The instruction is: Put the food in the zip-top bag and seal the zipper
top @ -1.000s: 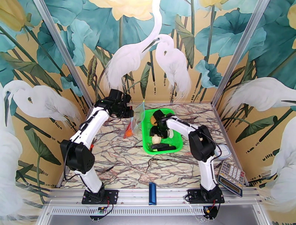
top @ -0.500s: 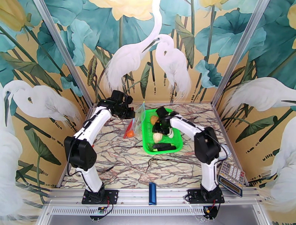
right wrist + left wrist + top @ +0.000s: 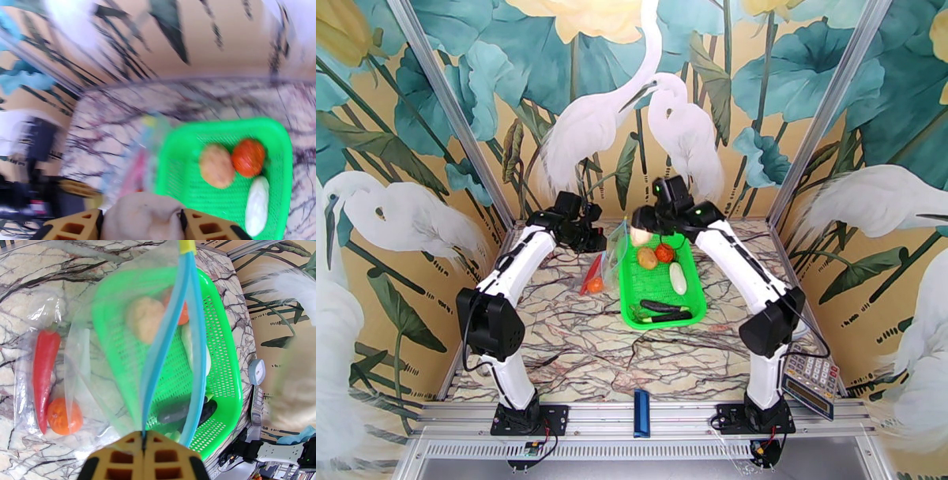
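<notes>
Top external view: grips the light, rounded pale garlic (image 3: 641,235) in the right end effector (image 3: 142,227) just beside the raised mouth of the limp, slippery zip-top bag (image 3: 614,251), probably best held as now, left end effector (image 3: 144,445) pinched on its stiffer zipper (image 3: 196,338).

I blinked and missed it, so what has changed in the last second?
The right gripper took hold of the garlic in the green basket and lifted it up and leftward, toward the open mouth of the zip-top bag. The left gripper stayed shut on the bag's edge; the chili and mandarin inside it did not move.
</notes>
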